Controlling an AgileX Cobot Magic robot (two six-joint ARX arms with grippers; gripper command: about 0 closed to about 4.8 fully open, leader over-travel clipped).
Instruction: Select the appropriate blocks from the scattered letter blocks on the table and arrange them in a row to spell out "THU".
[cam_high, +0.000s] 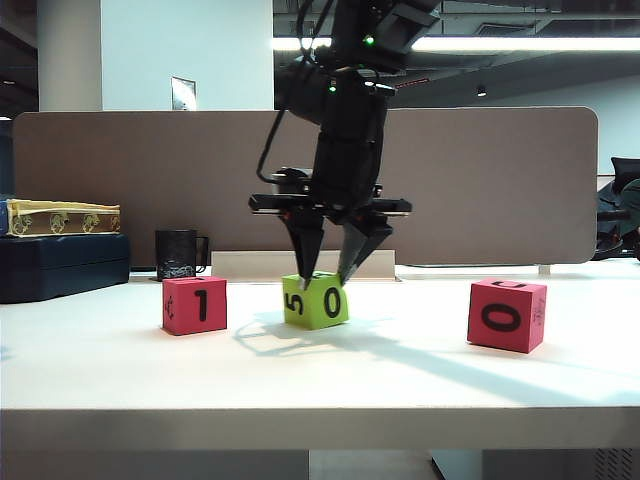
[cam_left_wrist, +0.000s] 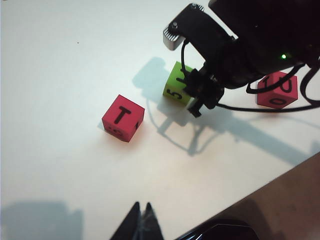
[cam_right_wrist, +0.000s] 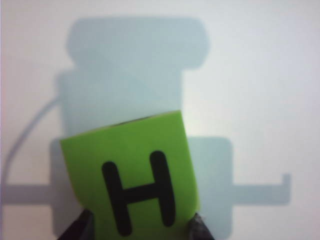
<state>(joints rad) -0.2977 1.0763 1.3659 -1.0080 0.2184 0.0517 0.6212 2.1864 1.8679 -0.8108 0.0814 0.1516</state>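
Table (cam_high: 120, 370): white desk top, tan divider along its back edge.
Left red block (cam_high: 194, 305): toward the left side.
Green block (cam_high: 315, 300): mid-table.
Right red block (cam_high: 507, 315): toward the right side.
Black mug (cam_high: 178, 254): back left.

A lime green foam cube (cam_right_wrist: 132, 170) bears a black H, 5 and 0. Two pinkish-red foam cubes (cam_high: 194, 305) (cam_high: 507, 315) carry black characters. The flat surface (cam_high: 320, 380) is plain white.
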